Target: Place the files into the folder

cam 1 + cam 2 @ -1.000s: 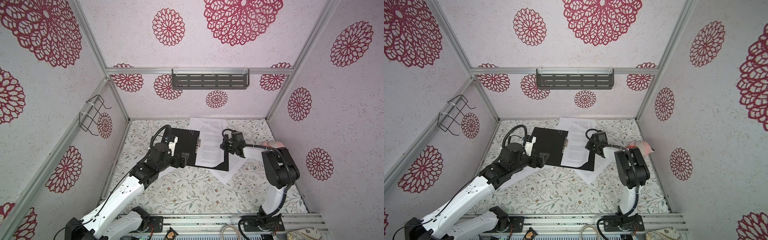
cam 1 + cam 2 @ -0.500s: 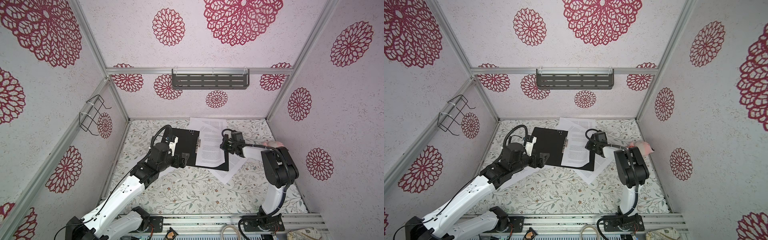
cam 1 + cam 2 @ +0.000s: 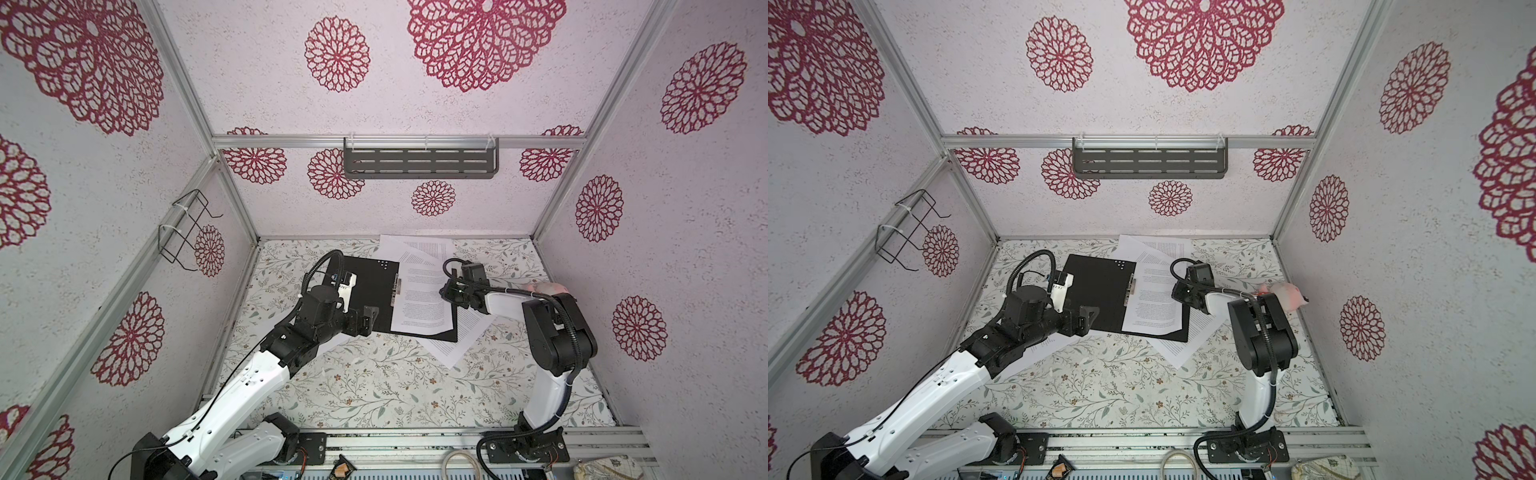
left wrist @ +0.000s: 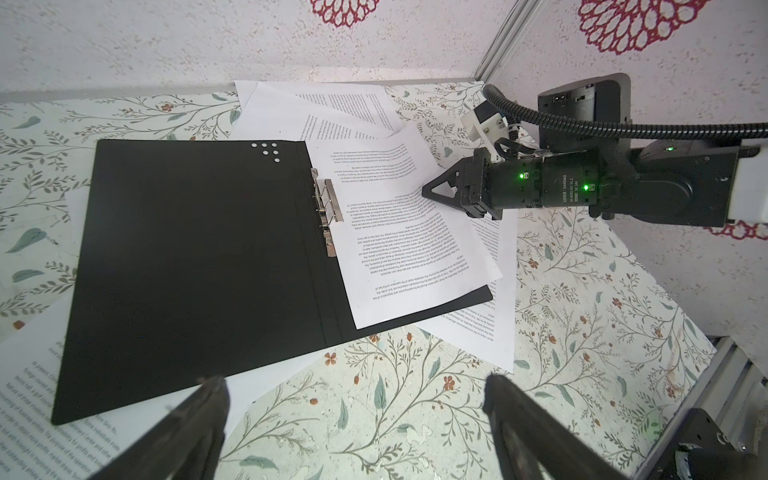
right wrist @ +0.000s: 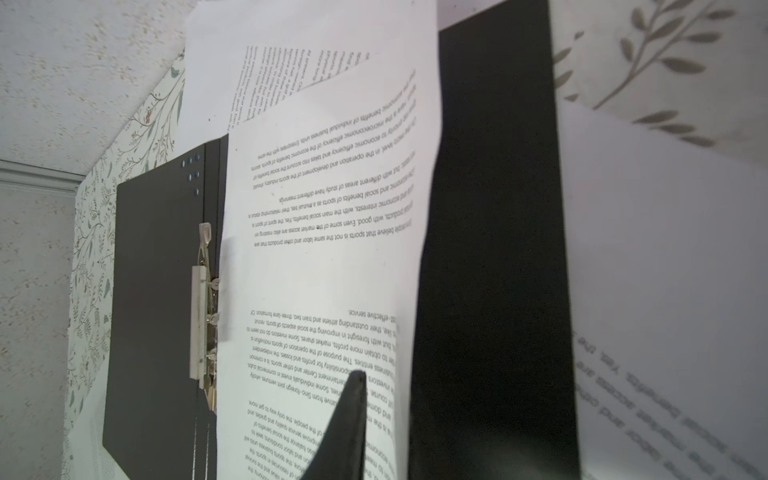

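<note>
The folder (image 3: 368, 291) (image 3: 1100, 299) lies open on the table, black inside up, with its metal clip (image 4: 326, 208) (image 5: 203, 324) at the spine. One printed sheet of the files (image 3: 419, 303) (image 4: 395, 232) (image 5: 332, 208) rests on its right half. My right gripper (image 3: 443, 291) (image 3: 1175, 293) (image 4: 426, 194) is at that sheet's right edge. One finger (image 5: 353, 419) lies on top of the paper and the other is hidden. My left gripper (image 3: 370, 320) (image 4: 353, 382) stands open and holds nothing, just off the folder's near edge. More sheets (image 3: 419, 247) (image 3: 461, 336) (image 4: 41, 415) stick out from under the folder.
A grey slotted shelf (image 3: 419, 162) hangs on the back wall. A black wire rack (image 3: 183, 232) is fixed to the left wall. A pink object (image 3: 1285, 293) sits by the right wall. The floral table cover (image 3: 374, 386) reaches to the metal rail at the front.
</note>
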`<state>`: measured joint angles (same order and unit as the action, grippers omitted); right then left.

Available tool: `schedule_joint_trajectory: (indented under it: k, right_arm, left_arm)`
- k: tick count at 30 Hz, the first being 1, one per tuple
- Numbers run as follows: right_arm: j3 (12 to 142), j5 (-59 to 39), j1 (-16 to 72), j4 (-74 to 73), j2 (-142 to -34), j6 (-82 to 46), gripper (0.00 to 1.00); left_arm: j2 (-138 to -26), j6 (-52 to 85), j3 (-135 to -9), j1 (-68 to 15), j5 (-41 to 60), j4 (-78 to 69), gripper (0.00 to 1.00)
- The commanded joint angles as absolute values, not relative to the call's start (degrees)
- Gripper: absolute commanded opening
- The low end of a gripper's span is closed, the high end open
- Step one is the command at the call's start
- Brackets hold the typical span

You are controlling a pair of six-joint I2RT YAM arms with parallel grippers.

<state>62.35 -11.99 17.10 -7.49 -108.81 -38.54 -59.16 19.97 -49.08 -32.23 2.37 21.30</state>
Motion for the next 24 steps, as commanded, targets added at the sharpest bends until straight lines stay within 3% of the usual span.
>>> schedule_joint_trajectory:
  k: [1,10,24]
  right_arm:
    - [64.38,-10.58,17.48,-5.63,-108.95,-37.73,0.24]
    - [65.81,-7.83,17.49,-1.17,-108.71,-37.76,0.35]
    - [66.35,-6.70,17.78,1.18,-108.98,-37.79,0.39]
  left_arm:
    - [-58.77,19.33,-49.85,-31.99,3.49,20.51,0.98]
    - [-58.61,19.42,-49.81,-31.99,3.86,20.44,0.99]
    - [-58.77,19.51,-49.92,-32.04,3.97,20.62,0.99]
